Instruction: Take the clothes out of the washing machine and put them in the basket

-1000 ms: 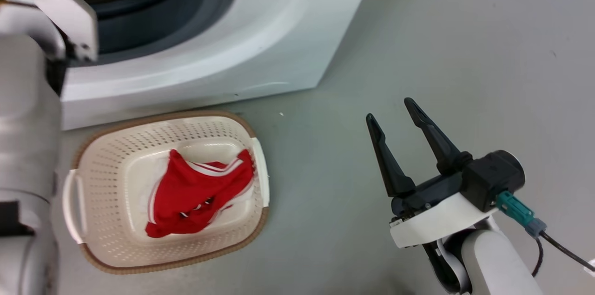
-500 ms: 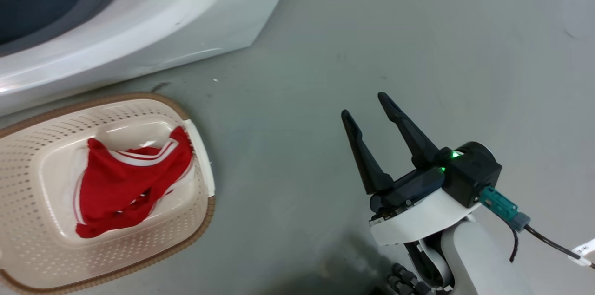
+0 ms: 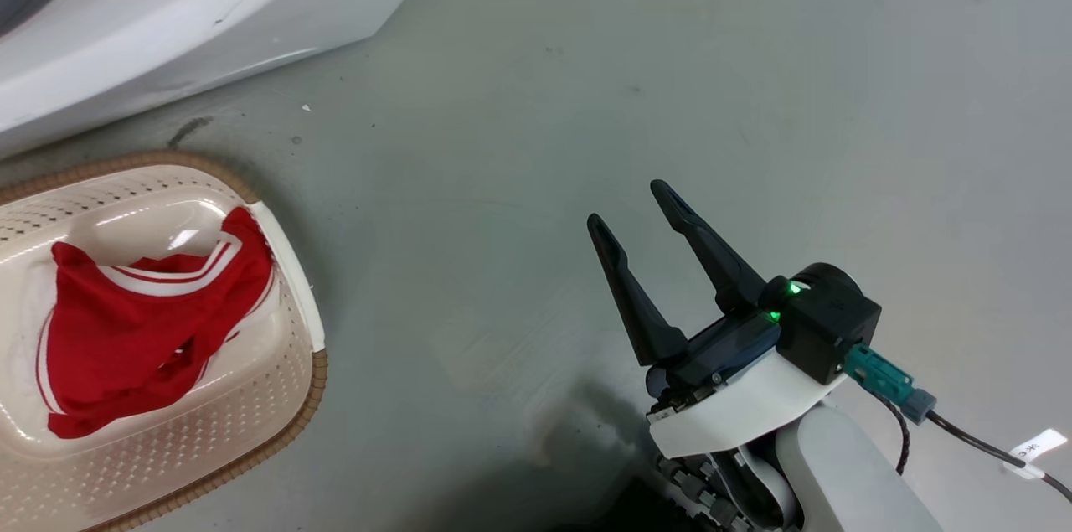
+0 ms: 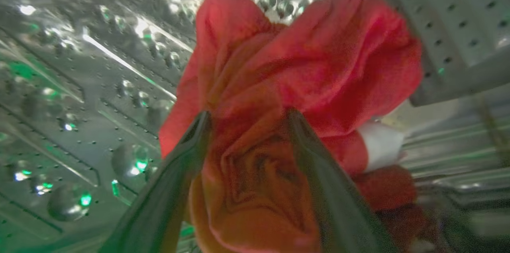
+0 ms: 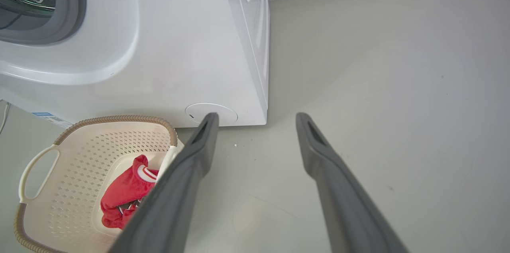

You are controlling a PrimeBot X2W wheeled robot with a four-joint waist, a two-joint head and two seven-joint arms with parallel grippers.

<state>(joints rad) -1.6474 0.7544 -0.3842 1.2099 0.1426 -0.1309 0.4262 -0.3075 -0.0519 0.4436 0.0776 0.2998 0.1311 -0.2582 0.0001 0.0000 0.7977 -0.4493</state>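
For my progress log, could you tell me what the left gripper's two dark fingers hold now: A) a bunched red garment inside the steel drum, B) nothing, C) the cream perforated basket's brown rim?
B: the left gripper is open around the bunched red garment, with the perforated steel drum behind it.

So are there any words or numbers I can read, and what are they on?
Nothing here reads clearly.
White tag by the right hand: marks too small to read.
Blue-and-white sticker low on the washing machine: too blurred.
Red clothes in the basket: no letters showing.
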